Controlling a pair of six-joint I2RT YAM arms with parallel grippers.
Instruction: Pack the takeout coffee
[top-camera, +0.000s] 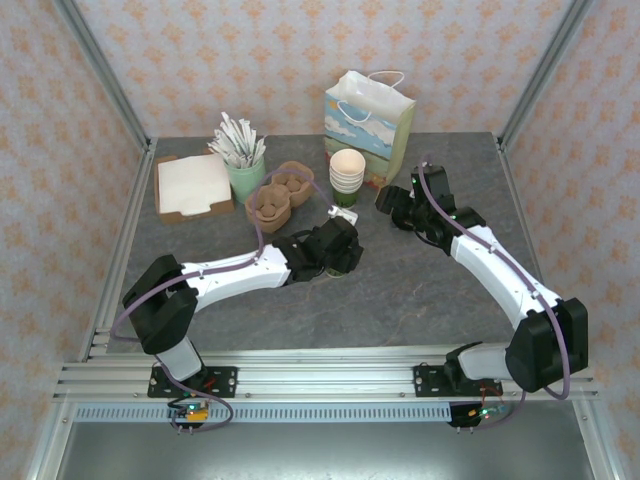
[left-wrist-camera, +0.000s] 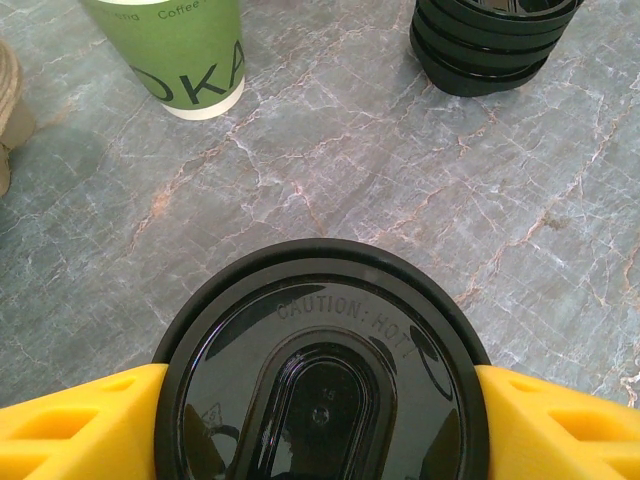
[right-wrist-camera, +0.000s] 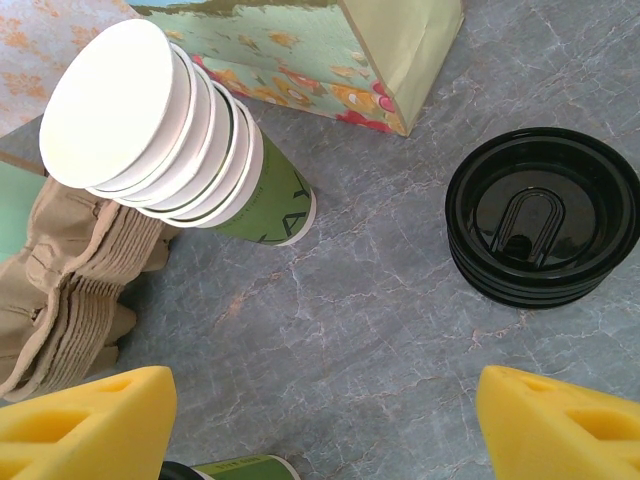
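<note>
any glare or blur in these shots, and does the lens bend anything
Left wrist view: the takeout coffee sits close under the lens, its glossy black lid catching soft reflections, yet the embossed lettering stays sharp. Right wrist view: the wide lens makes the cup stack look strongly tilted, and the lid pile shows a mild sheen. Top external view: even light, faint shadows, no blur.

The paper bag (top-camera: 370, 115) stands at the back of the table (top-camera: 420, 290). Just before it is the stack of cups (top-camera: 347, 175), with the carriers (top-camera: 280, 192) at its left and the pile of lids (right-wrist-camera: 542, 215) at its right. The takeout coffee (left-wrist-camera: 322, 380) is nearer, before the stack.
</note>
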